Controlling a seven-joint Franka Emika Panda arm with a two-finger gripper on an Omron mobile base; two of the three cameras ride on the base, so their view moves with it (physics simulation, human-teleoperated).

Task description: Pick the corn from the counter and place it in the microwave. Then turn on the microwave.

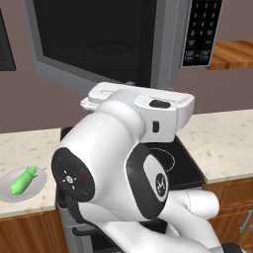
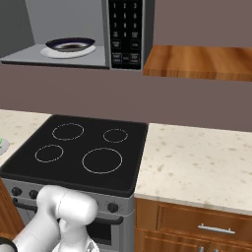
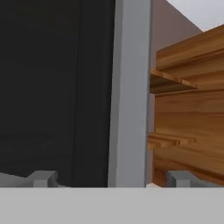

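A simulated kitchen with a dull mauve-brown back wall. A beige speckled surface [image 2: 197, 157] runs over brown wooden cabinets [image 2: 197, 229], split by a black glass stovetop [image 2: 78, 147] with four white ring outlines and an oven front with knobs below. To the left of the stove, a small bright green corn [image 1: 23, 180] lies on a grey plate [image 1: 39, 184] resting on the surface. Above the stove hangs a grey microwave [image 2: 74, 58] with its door [image 1: 94, 39] swung open; a white plate [image 2: 69, 50] carrying a dark bowl [image 2: 70, 45] sits inside, and a black keypad [image 2: 125, 32] is at its right. A wooden shelf [image 2: 197, 61] juts from the wall beside it. The gripper [image 3: 111, 180] faces the door's grey edge, fingers [image 3: 43, 178] spread wide apart and grasping nothing.
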